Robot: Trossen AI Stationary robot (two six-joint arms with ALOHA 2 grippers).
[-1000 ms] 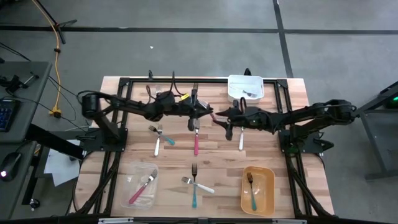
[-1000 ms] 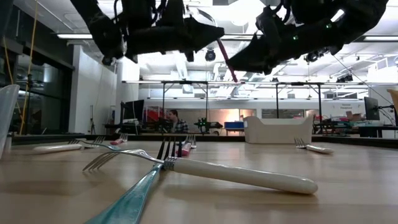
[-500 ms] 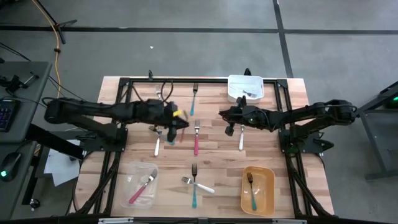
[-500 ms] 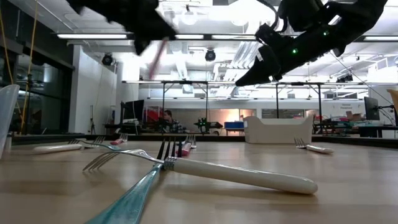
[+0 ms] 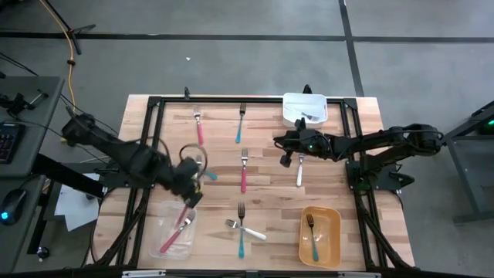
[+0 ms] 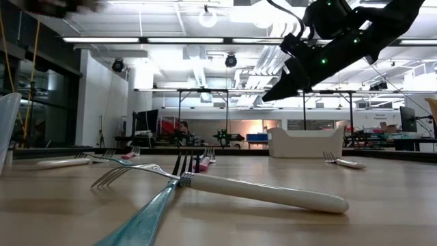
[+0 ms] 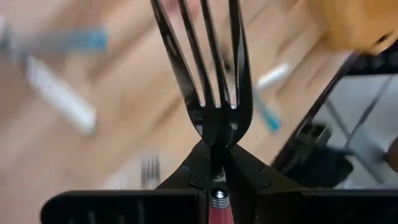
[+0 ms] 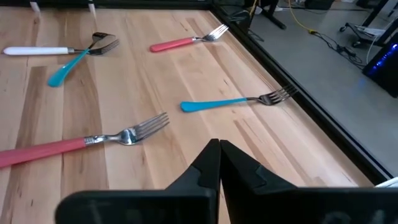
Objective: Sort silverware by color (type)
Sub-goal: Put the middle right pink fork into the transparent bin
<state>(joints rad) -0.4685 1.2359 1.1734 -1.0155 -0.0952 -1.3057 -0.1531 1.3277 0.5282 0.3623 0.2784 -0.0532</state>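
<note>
Forks feel light, stiff, slippery; our left gripper (image 7: 214,186) pinches a red-handled metal fork (image 7: 208,68) at the neck; right gripper (image 8: 219,163) fingers pressed together, empty.

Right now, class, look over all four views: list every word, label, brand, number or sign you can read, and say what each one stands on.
None can be read.
The forks, such as the red-handled fork in the left gripper and the white-handled fork, show no markings.
The yellow container and white container are plain.
Any signs in the room behind the table are too small to read.
</note>
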